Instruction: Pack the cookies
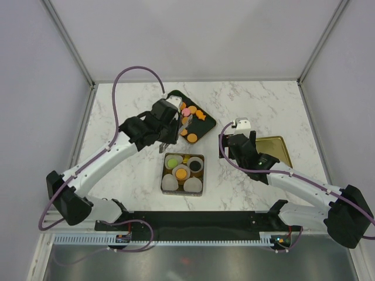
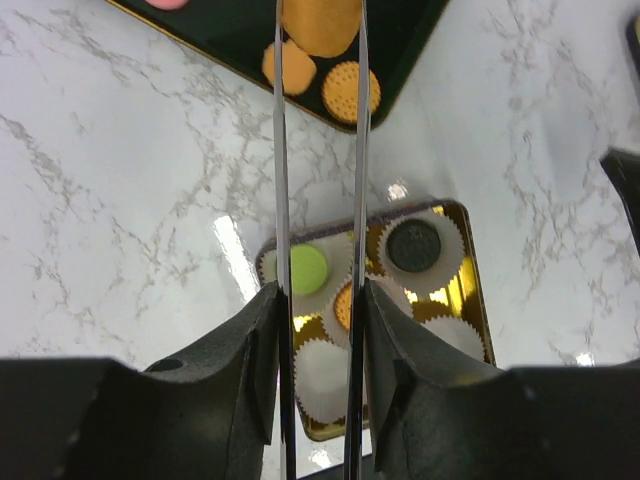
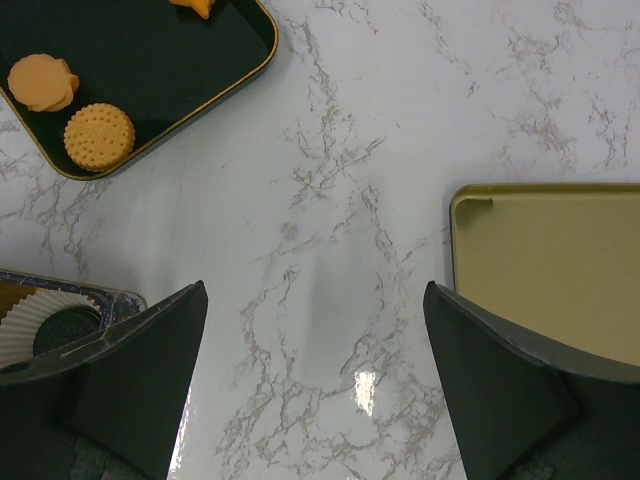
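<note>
The left gripper (image 1: 180, 126) hangs over the black tray (image 1: 205, 126), which lies mid-bench toward the far edge. Its thin jaws are closed on an orange cookie (image 2: 320, 22), but their tips run off the top of the left wrist view, so the grip is inferred rather than confirmed. The other cookies (image 1: 191, 139) lie loose on that tray. The gold tin (image 1: 183, 156) sits at centre, closer to the near edge, and holds white paper cups (image 1: 193, 186). One cup carries a green cookie (image 2: 308, 268) and one a dark cookie (image 2: 413, 245); at least two cups on the near side look vacant. Step in hand: transfer the held cookie to a vacant cup. Lift clear of the tray rim, travel toward the near edge and centre the jaws over the chosen cup. Lower until the cookie is inside the pleated wall before releasing, because a high drop may tip the light cup. The right gripper (image 3: 312, 295) has its jaws spread wide with nothing between them, over the bench (image 3: 330, 200) between the tin and the gold lid (image 3: 550, 270) by the right edge. Leave it there, out of the transfer path.
</note>
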You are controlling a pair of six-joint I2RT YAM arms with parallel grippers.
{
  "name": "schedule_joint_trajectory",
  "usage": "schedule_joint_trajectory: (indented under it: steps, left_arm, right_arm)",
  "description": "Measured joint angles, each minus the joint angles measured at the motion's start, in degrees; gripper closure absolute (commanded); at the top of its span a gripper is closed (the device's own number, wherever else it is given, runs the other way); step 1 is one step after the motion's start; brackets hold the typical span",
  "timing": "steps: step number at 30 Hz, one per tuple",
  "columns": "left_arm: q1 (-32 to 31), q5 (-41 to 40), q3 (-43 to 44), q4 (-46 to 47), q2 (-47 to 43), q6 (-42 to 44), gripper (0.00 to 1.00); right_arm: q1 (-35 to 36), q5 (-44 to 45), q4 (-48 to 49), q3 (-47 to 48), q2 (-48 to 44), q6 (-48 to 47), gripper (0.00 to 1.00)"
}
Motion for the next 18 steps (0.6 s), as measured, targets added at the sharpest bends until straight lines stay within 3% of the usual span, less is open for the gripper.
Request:
schedule_joint_trajectory:
  steps: [10, 18]
  left_arm:
    - [-14.16, 0.24, -13.33, -4.7, -15.41, -4.13, 0.62]
    - [-25.2, 0.15, -19.32, -11.02, -25.11, -13.7, 0.62]
  right_arm:
    - [0.0, 0.0, 0.02, 0.0, 0.0, 0.0, 0.02]
    - [0.0, 0.0, 0.0, 0.0, 0.22, 0.0, 0.02]
